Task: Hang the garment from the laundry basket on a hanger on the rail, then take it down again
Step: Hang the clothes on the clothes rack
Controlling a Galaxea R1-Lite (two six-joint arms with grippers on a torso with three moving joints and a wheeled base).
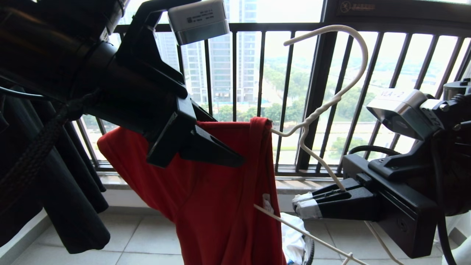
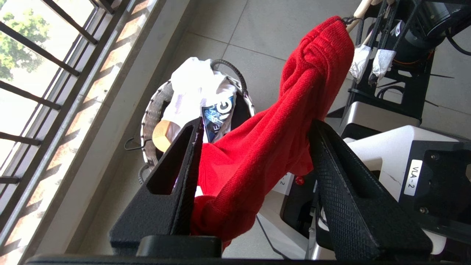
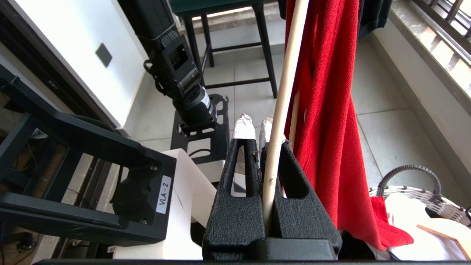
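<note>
Balcony floor tiles lie below the laundry basket (image 2: 158, 103). Right gripper (image 1: 305, 204): fingers clamped on the hanger (image 1: 323, 106) wire. Left gripper (image 2: 254, 147): fingers apart, the garment (image 1: 217, 198) bunched between them, draped on the hanger's arm.

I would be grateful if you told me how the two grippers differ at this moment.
The left gripper stands with its jaws apart around a bunch of the red T-shirt; the right gripper is shut on the wire hanger. The right gripper's fingertips are wrapped in pale tape; the left gripper's fingers are bare black. Both are raised before the window railing.
</note>
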